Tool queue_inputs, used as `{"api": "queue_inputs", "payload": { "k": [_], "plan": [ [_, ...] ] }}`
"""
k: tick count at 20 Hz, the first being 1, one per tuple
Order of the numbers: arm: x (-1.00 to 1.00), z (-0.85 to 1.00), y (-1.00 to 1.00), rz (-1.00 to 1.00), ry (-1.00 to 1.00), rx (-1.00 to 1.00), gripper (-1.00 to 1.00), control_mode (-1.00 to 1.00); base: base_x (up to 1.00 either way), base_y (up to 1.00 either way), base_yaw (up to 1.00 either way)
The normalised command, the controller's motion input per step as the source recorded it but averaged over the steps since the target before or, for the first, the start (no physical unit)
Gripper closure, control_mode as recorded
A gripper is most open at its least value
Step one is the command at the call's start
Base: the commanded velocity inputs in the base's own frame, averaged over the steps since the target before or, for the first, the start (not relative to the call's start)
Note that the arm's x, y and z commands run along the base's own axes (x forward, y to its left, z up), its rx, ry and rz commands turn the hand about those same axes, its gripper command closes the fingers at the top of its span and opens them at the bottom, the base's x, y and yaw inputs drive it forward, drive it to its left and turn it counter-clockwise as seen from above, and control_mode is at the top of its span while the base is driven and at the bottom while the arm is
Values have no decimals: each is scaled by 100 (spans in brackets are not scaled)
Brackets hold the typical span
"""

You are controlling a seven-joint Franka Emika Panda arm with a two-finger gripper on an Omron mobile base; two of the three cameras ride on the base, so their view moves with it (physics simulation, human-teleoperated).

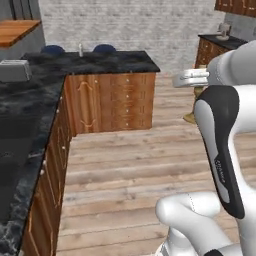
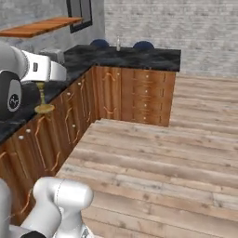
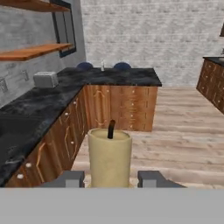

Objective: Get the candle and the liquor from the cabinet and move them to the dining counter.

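My gripper (image 3: 111, 179) is shut on the candle (image 3: 109, 155), a pale-yellow taper with a dark wick that stands upright between the two finger tips. From the right base view its brass candlestick (image 2: 42, 99) hangs below the white hand, above the wall counter's front edge. The round foot (image 1: 189, 118) peeks out beside my arm in the left base view. A slim pale bottle, the liquor (image 1: 80, 49) (image 2: 118, 44) (image 3: 103, 65), stands on the far edge of the dining counter (image 1: 107, 62) (image 2: 148, 58) (image 3: 131, 78), between two blue stools. The cabinet shelf (image 2: 42, 27) (image 3: 35, 52) is on the left wall.
A silver toaster (image 1: 14, 70) (image 3: 46, 79) sits on the long black wall counter (image 1: 25, 115) (image 3: 30, 109). Wooden drawers front both counters. A wide plank floor (image 2: 153, 153) opens to the right. Another dark-topped wooden unit (image 3: 214, 78) stands at the far right.
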Motion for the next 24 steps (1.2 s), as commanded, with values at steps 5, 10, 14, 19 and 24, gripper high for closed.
{"api": "queue_inputs", "payload": {
  "k": [5, 10, 14, 19, 24],
  "plan": [
    [0, 0, 0, 0, 0, 0, 100, 100, 13, -77, -65],
    [0, 0, 0, 0, 0, 0, 100, 100, 52, -90, -2],
    [0, 0, 0, 0, 0, 0, 100, 100, 97, -94, 7],
    [0, 0, 0, 0, 0, 0, 100, 100, 100, -81, 18],
    [0, 0, 0, 0, 0, 0, 100, 100, 100, -45, 20]
  ]
}}
